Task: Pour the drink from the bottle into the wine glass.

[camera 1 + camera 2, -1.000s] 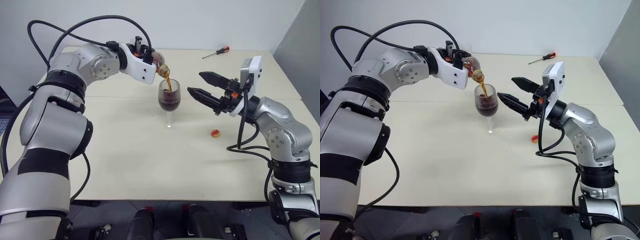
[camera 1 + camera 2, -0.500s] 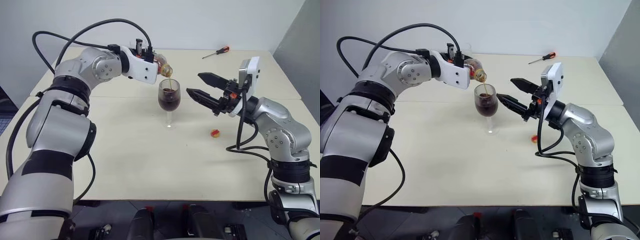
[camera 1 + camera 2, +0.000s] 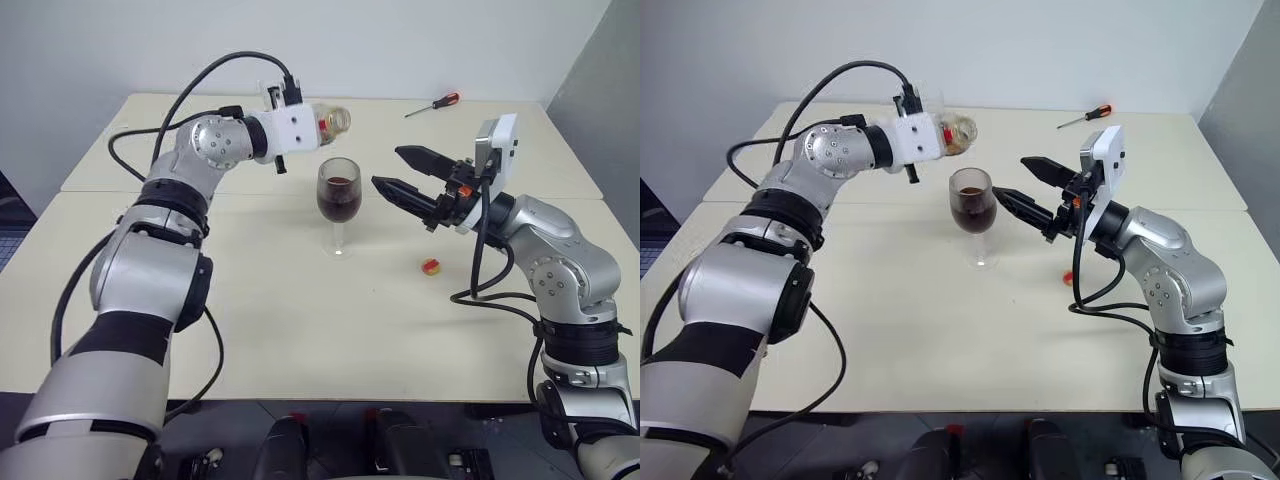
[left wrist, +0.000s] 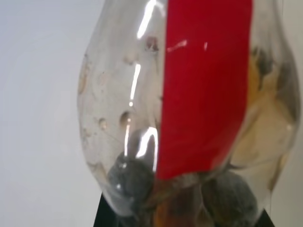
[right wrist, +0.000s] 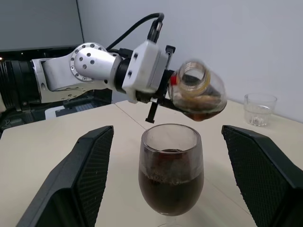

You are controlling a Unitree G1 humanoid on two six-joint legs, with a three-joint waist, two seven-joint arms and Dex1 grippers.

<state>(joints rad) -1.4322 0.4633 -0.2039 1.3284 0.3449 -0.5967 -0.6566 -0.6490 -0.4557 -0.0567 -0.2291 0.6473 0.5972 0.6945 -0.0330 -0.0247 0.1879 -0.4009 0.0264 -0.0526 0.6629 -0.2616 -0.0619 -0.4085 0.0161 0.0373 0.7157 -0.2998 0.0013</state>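
My left gripper (image 3: 312, 122) is shut on the bottle (image 3: 331, 120), a small clear one with a red band (image 4: 203, 85). It lies roughly level, its open mouth (image 5: 194, 75) above and just behind the wine glass (image 3: 338, 196). A little brown liquid sits in the bottle's low side (image 5: 201, 111). No stream falls. The stemmed glass stands upright on the table, its bowl over half full of the dark drink (image 5: 169, 191). To the right of the glass, my right gripper (image 3: 388, 167) is open and apart from it, black fingers (image 5: 90, 175) on either side of it in the wrist view.
A small red-orange cap (image 3: 430, 266) lies on the cream table (image 3: 300, 320) right of the glass foot. Toward the far right edge lies a red-handled screwdriver (image 3: 432, 103). A short clear tumbler (image 5: 259, 109) stands behind the bottle.
The left wrist has rolled the bottle back from mouth-down to level, and the pouring stream has stopped. The left elbow has dropped. The right arm and the glass have not moved.
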